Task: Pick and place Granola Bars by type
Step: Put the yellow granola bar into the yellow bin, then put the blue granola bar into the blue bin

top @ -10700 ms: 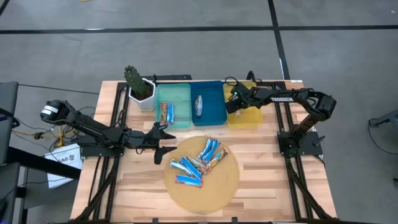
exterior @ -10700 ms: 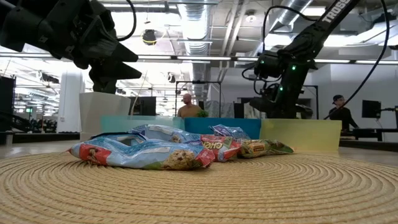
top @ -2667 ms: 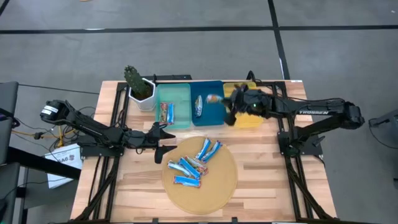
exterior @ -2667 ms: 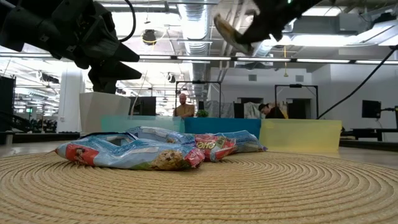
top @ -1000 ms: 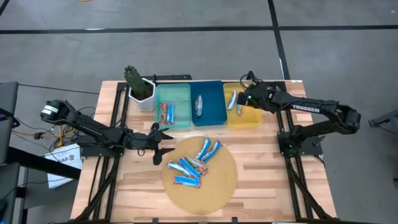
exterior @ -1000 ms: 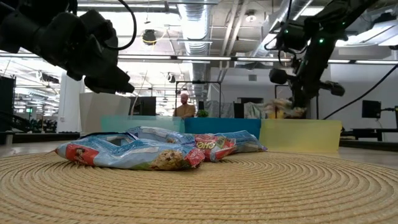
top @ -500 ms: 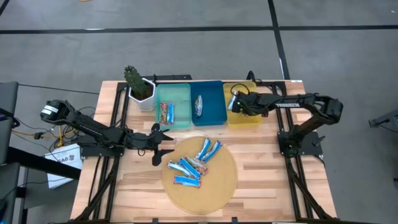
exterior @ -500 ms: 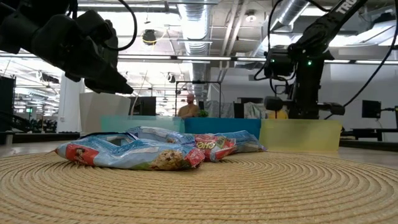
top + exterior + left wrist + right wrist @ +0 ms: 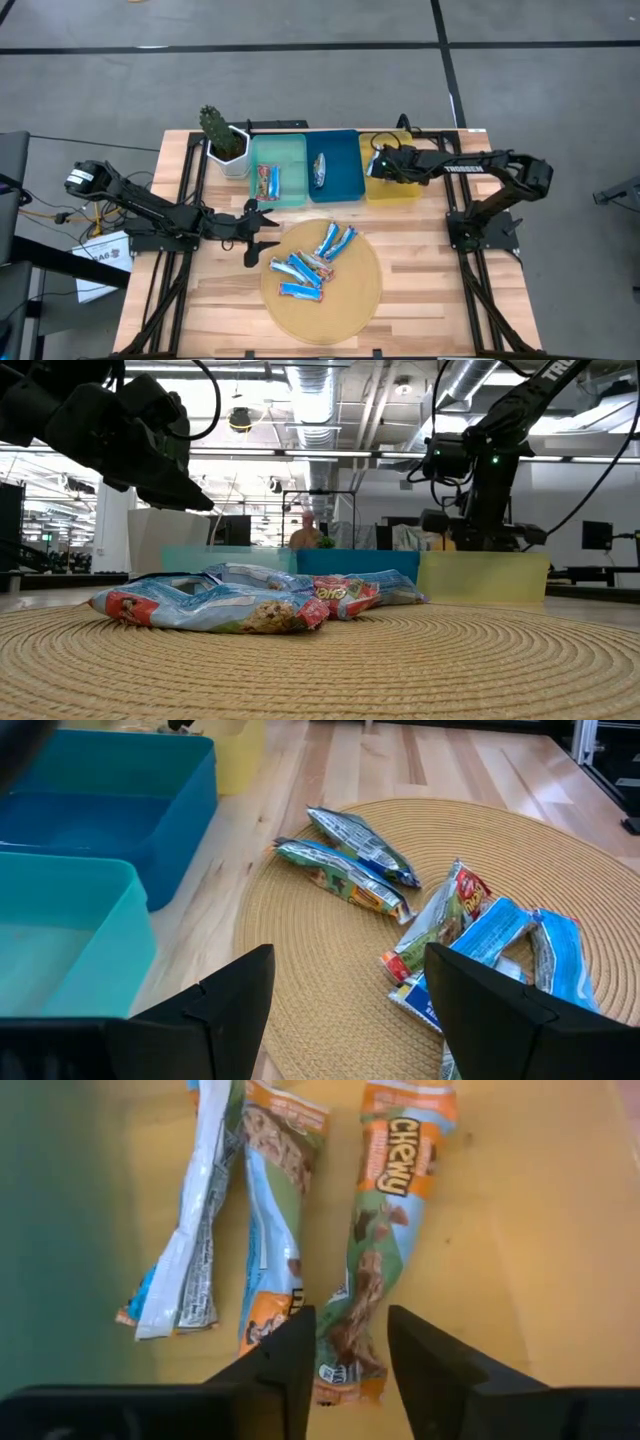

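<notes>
The right gripper (image 9: 345,1350) hangs low inside the yellow rectangular plastic tray (image 9: 403,187), its fingers (image 9: 432,1365) parted and holding nothing. Directly beneath them lies an orange-and-green foil-wrapped granola bar (image 9: 380,1250), free of the pads, with two similar bars (image 9: 262,1210) just beside it on the tray floor. This reads as the release step of one placement, finished. Farther out, toward the table's middle, the remaining blue-white and red bars (image 9: 312,258) sit heaped on the round woven straw mat (image 9: 350,298). The left gripper (image 9: 345,1010) waits open at the mat's left edge. Next, the right arm probably needs to lift clear and return for another bar.
</notes>
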You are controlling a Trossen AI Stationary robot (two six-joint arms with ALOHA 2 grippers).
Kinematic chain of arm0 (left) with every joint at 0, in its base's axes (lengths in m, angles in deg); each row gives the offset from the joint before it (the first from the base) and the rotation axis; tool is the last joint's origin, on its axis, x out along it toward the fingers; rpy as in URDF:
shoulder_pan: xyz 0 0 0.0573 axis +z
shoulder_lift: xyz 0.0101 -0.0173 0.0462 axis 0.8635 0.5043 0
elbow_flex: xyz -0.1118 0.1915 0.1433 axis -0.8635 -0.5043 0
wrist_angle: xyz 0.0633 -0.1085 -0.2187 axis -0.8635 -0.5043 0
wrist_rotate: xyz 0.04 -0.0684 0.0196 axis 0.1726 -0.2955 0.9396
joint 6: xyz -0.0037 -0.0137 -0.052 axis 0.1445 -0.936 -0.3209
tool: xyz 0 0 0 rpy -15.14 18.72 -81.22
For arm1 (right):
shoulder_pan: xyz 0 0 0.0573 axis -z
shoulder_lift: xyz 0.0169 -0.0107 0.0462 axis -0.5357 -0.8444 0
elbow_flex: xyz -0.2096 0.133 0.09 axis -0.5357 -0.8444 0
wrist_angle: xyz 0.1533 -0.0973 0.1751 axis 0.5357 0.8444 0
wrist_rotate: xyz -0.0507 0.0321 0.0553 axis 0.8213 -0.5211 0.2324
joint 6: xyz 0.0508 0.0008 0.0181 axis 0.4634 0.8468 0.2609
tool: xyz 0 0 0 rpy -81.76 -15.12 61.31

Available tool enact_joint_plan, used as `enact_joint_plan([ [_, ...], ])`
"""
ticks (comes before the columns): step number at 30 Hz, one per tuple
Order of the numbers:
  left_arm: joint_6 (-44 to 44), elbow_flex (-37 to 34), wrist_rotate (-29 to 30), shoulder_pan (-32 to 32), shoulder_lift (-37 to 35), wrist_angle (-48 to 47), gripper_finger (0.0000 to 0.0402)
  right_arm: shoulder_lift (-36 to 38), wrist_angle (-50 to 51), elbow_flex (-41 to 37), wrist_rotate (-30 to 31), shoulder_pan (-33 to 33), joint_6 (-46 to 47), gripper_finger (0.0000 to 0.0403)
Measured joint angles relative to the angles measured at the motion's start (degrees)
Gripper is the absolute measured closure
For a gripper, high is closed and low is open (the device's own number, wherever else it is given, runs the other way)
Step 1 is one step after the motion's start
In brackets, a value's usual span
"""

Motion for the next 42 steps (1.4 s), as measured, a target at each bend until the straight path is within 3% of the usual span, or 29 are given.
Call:
enact_joint_plan([
  [9,0.0,0.0,0.0,0.0,0.0,0.0,0.0152,5.5,-8.2,0.0,8.3,-2.7,-9.9,0.0256],
  [23,-3.4,0.0,0.0,0.0,0.0,0.0,0.0152,14.5,-28.4,0.0,7.8,-16.4,-42.3,0.0266],
  [32,-5.6,0.0,0.0,0.0,0.0,0.2,0.0152,14.5,-32.4,0.0,-2.2,-25.7,-62.3,0.0269],
  [42,-10.4,0.0,0.5,0.0,0.0,0.2,0.0152,14.5,-32.2,0.0,-14.5,-32.0,-72.8,0.0269],
])
